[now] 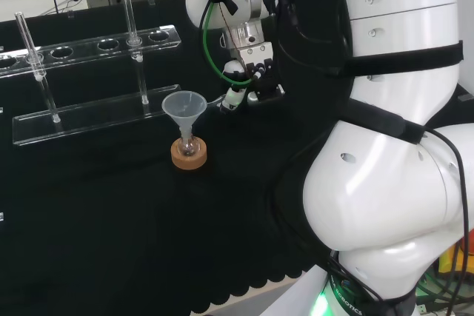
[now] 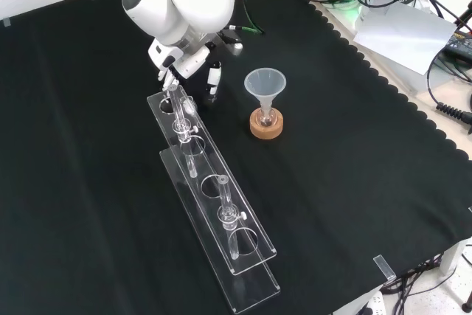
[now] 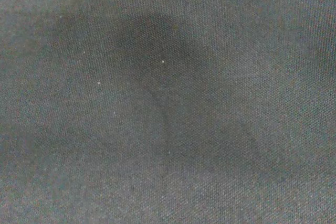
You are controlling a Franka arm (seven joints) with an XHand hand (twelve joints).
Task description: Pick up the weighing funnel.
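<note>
Whether the fingers are closed on anything cannot be told: in the front view they point down at the black cloth of the worktop, and in the head view a white fingertip sits at the cloth. Just beside that fingertip, toward the big funnel, the head view shows a faint clear streak that may be the small clear weighing funnel. I cannot tell if it is held or lying on the cloth.

The black and white hand hangs low at the far end of the long clear plastic rack, which has round holes along its top. Thin glass tubes stand upright in the rack.

Near the hand but apart from it, the clear cone-shaped funnel stands mouth up with its stem in a small flask on a round cork ring. The wrist view shows the weave of the cloth close up.
</note>
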